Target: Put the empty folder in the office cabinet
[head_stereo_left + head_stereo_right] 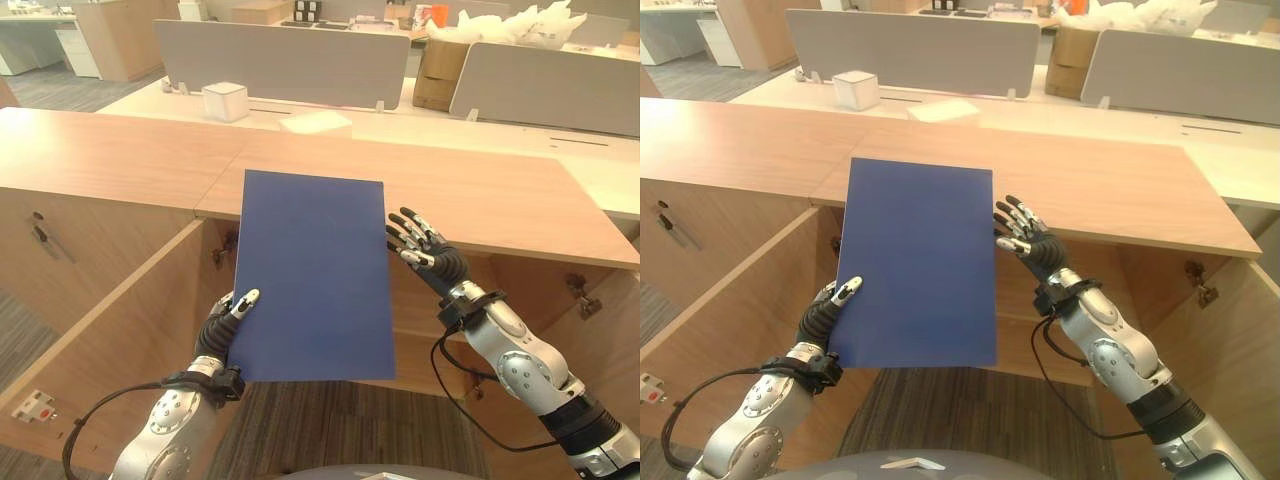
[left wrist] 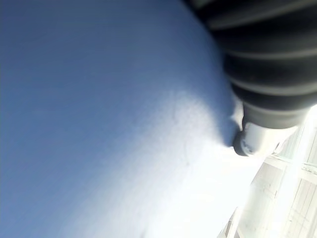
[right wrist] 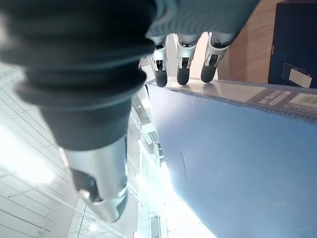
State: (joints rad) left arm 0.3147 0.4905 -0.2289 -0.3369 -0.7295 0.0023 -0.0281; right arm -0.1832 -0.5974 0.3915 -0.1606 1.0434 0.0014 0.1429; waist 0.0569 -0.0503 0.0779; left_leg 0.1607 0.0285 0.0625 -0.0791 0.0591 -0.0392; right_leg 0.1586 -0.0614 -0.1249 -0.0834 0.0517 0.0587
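Observation:
I hold a dark blue folder (image 1: 312,275) upright in front of the open office cabinet (image 1: 520,290) under the wooden counter (image 1: 470,195). My left hand (image 1: 222,325) grips its lower left corner, with the thumb on the front face and the fingers hidden behind. In the left wrist view the folder (image 2: 99,124) lies close against that thumb. My right hand (image 1: 425,248) is open at the folder's right edge, its straight, spread fingers (image 3: 179,62) reaching to the folder's edge (image 3: 237,158). The folder covers part of the cabinet's opening.
The cabinet's left door (image 1: 100,330) swings out toward me and the right door (image 1: 600,330) stands open too. A key (image 1: 40,238) hangs in the neighbouring cabinet front. Behind the counter are a white box (image 1: 225,101), grey desk screens (image 1: 280,62) and a cardboard box (image 1: 438,72).

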